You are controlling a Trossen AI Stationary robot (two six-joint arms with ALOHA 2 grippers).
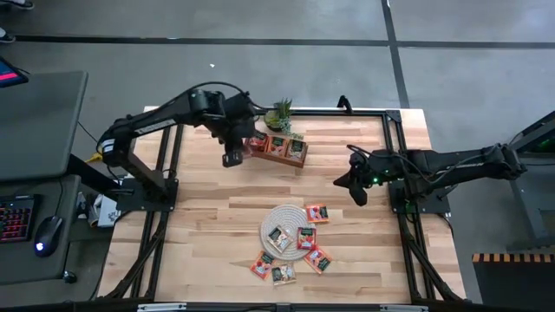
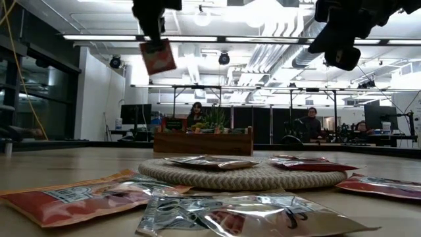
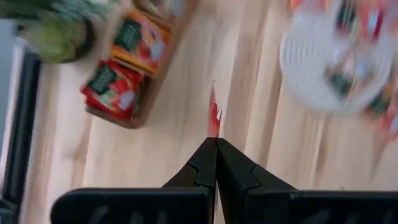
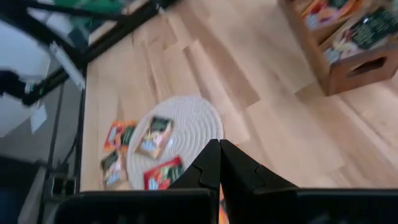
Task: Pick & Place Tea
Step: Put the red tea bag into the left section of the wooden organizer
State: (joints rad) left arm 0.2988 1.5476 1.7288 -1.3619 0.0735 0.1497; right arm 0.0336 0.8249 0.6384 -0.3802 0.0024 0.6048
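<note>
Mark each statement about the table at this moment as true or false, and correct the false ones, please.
1. The left gripper holds a red tea sachet in the air. True.
2. The right gripper also holds a sachet. False: it is shut on nothing, above bare table.
3. The wooden tray is empty. False: sachets already sit in it.
4. Some sachets lie on the round woven mat. True.
5. The small green plant stands beside the tray. True.
</note>
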